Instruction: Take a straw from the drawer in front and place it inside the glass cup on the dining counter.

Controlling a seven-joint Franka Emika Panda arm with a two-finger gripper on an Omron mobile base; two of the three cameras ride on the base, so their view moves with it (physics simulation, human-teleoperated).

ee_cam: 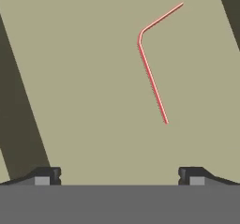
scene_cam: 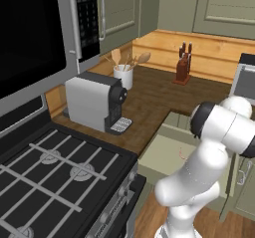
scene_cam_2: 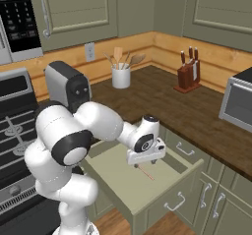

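Observation:
The drawer (scene_cam_2: 123, 180) stands pulled out below the dark wood worktop, its pale beige floor showing. On that floor lies the straw (ee_cam: 151, 75), a thin pinkish-red stick with a bend near one end; it is also visible as a faint red line, the straw (scene_cam_2: 146, 172). My gripper (scene_cam_2: 144, 163) hangs just above the drawer floor, pointing down, open, with nothing between its fingers. In the hand view the straw lies ahead of the gripper (ee_cam: 119, 177), nearer the right fingertip (ee_cam: 192, 176). The drawer (scene_cam: 164, 155) is partly hidden by my arm. The glass cup and the dining counter are out of view.
A grey coffee machine (scene_cam_2: 66, 84) stands on the worktop beside the stove (scene_cam: 55, 177). A white utensil pot (scene_cam_2: 121, 76) and a knife block (scene_cam_2: 188, 76) stand at the back. A silver appliance (scene_cam_2: 238, 103) sits at the right. The drawer's front carries a silver handle (scene_cam_2: 176, 202).

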